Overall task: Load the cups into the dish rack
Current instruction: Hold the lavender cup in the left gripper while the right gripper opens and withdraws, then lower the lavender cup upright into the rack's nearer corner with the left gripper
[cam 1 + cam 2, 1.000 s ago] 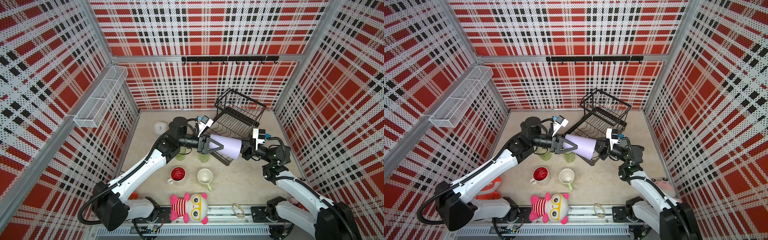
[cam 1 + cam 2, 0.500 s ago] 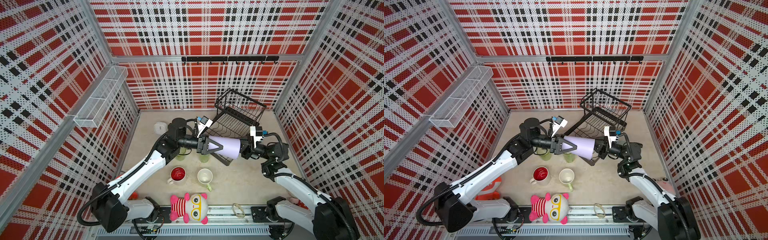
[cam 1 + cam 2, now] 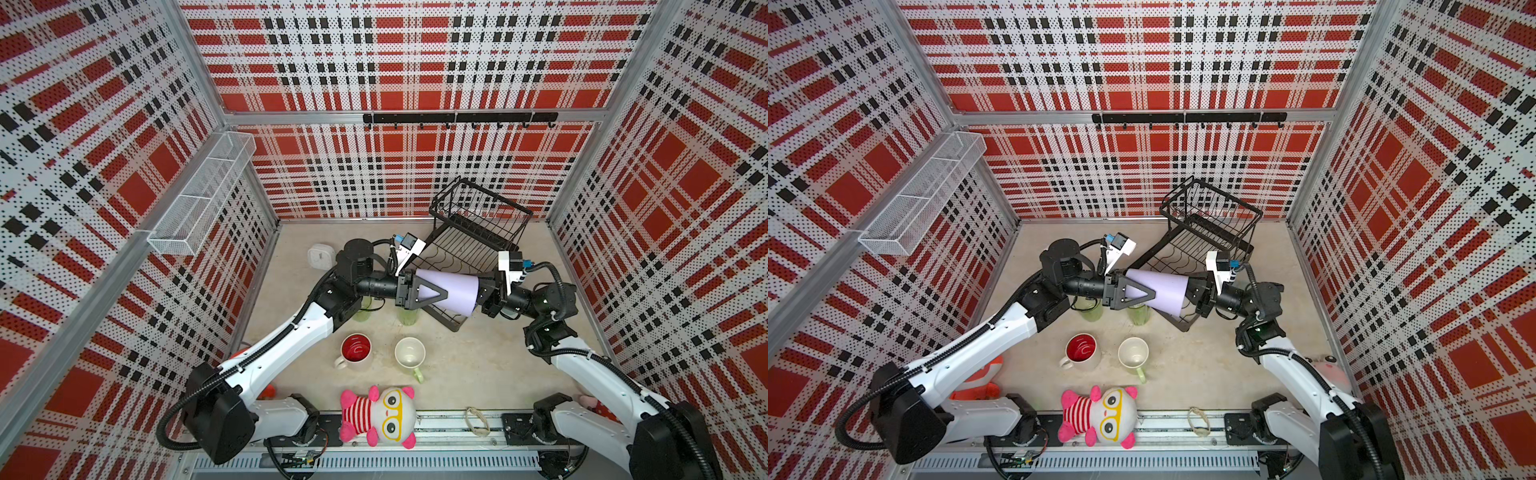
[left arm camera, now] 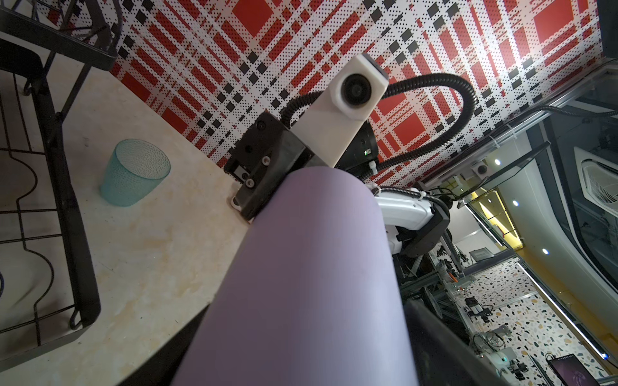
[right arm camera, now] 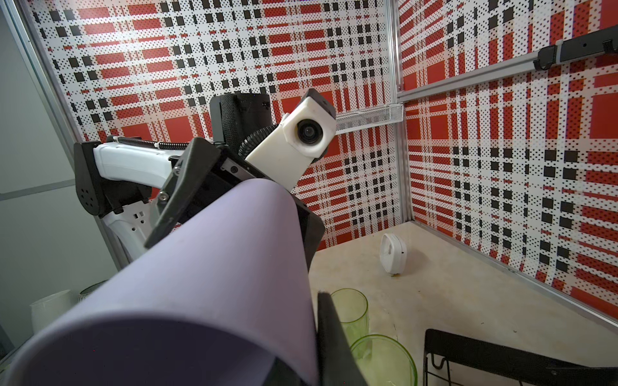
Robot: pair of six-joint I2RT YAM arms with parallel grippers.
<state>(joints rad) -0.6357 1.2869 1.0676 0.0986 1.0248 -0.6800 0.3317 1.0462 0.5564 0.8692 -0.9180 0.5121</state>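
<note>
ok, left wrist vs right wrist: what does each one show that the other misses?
Left wrist only: the small teal cup, standing on the table beside the dish rack. Right wrist only: the white clock, two green tumblers and the white mesh shelf on the wall. Both: the lavender tumbler filling the foreground, and part of the dish rack.
</note>
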